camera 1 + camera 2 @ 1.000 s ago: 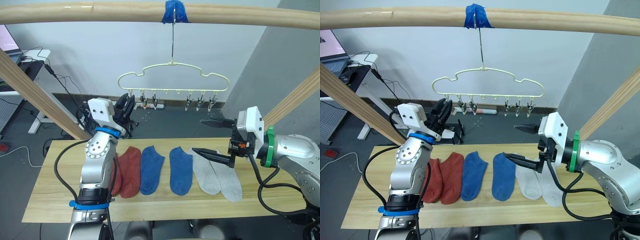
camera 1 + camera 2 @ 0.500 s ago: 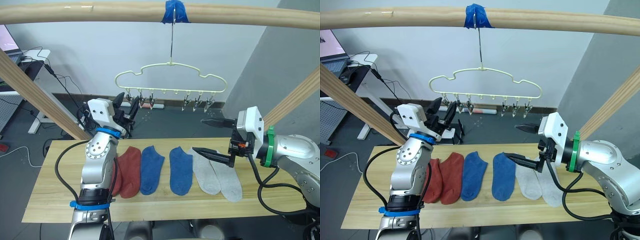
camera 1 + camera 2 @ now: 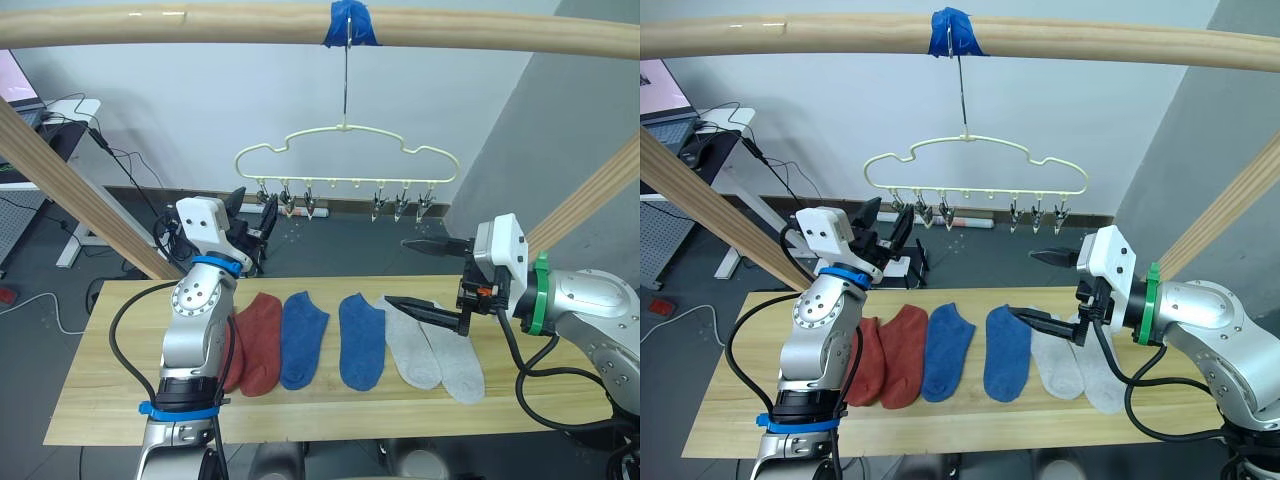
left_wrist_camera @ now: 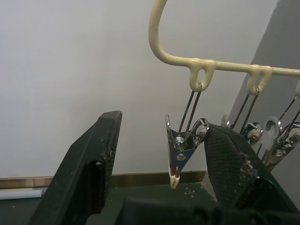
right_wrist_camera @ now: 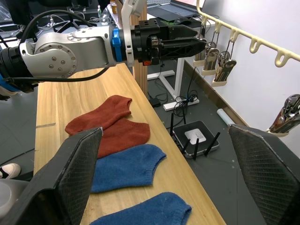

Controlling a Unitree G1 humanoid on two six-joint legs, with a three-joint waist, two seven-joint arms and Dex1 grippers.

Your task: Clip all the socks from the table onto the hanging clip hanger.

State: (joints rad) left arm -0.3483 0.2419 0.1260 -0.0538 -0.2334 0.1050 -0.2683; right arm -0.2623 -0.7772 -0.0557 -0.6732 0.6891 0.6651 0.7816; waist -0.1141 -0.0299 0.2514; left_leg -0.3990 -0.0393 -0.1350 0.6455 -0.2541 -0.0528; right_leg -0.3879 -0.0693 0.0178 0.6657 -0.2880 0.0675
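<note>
Left wrist view: the left end effector [image 4: 154, 154] stands part open, its two black fingers [image 4: 86, 164] flanking the endmost metal clip [image 4: 183, 147] of the clip hanger [image 3: 345, 150] without touching it; nothing is held.
Right end effector: the right end effector [image 3: 425, 275] is spread wide and empty, one finger out past the desk's back edge, the other high over the light grey socks [image 3: 435, 350].
Socks: all six lie flat in a row on the desk [image 3: 90, 400]: two rust-red socks [image 3: 258, 340] at the robot's left, partly behind the left arm, two blue socks [image 3: 335, 338] in the middle, the grey pair on the right.
Clip hanger: it hangs by its hook from the wooden pole [image 3: 200, 22] at the blue tape [image 3: 352, 22], above and behind the desk; every clip along its lower edge is bare.
Done: judged from the row, nothing yet; no sock is clipped or lifted.
Left: all six socks, each to be picked up and fastened in a clip.
Step in hand: likely the left arm lining up on the end clip to open or steady it, while the right waits near the grey pair.
</note>
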